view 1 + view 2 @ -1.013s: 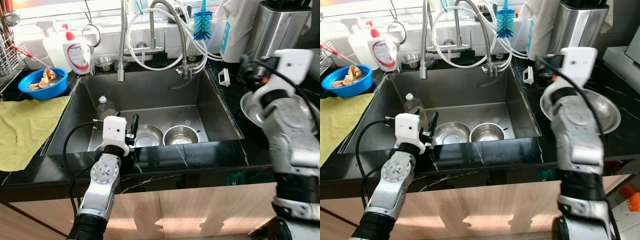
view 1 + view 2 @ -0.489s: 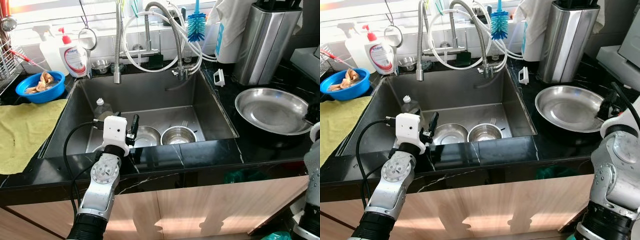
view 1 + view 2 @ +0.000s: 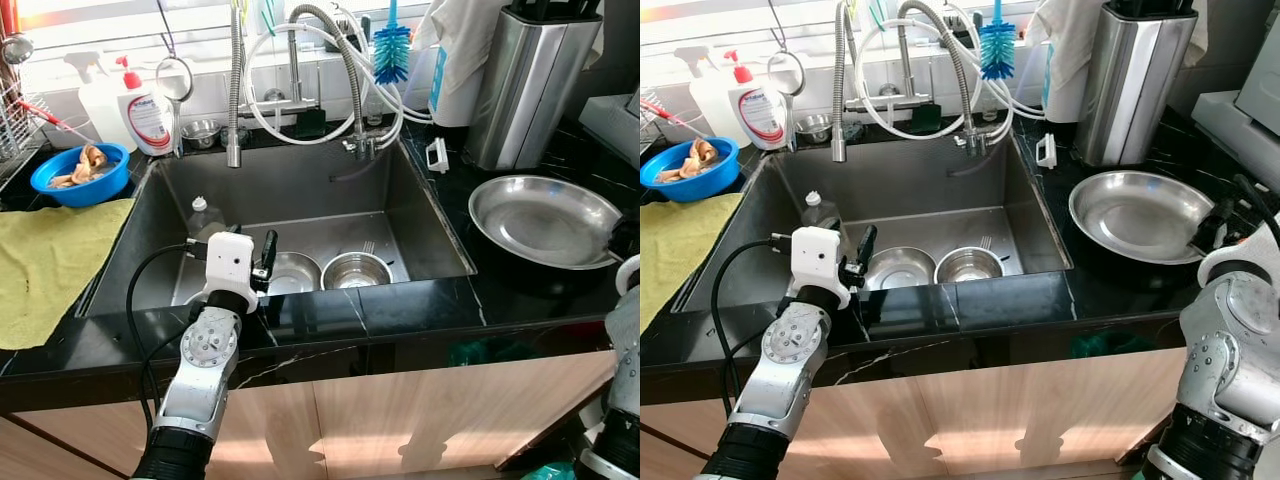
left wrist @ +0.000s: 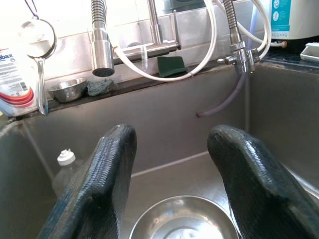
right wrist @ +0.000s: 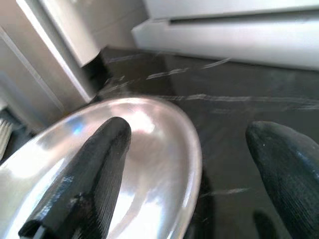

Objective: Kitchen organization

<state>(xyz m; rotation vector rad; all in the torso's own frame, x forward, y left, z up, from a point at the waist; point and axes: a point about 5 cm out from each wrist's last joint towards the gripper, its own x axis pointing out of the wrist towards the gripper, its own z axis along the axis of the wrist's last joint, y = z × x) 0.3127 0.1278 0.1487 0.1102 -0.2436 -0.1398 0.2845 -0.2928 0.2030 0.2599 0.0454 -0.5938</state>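
Hovering over the front edge of the sink (image 3: 420, 200), the left gripper (image 4: 172, 169) is holding its two black fingers (image 4: 107, 169) spread apart with nothing between them, directly above one of two steel bowls (image 3: 295, 272) resting side by side on the sink floor against the front wall; the second bowl (image 3: 357, 270) is lying just beside it. A clear plastic bottle (image 3: 207, 217) is standing in the sink's back left area. On the black counter (image 3: 420, 305) at the sink's right edge, a large steel pan (image 3: 545, 220) is sitting, and the right gripper (image 5: 194, 164) is positioned at the pan's outer rim, fingers released and straddling the rim without closing on it. A blue bowl (image 3: 85, 170) is resting at the counter's back left, beside a yellow cloth (image 3: 45, 260).
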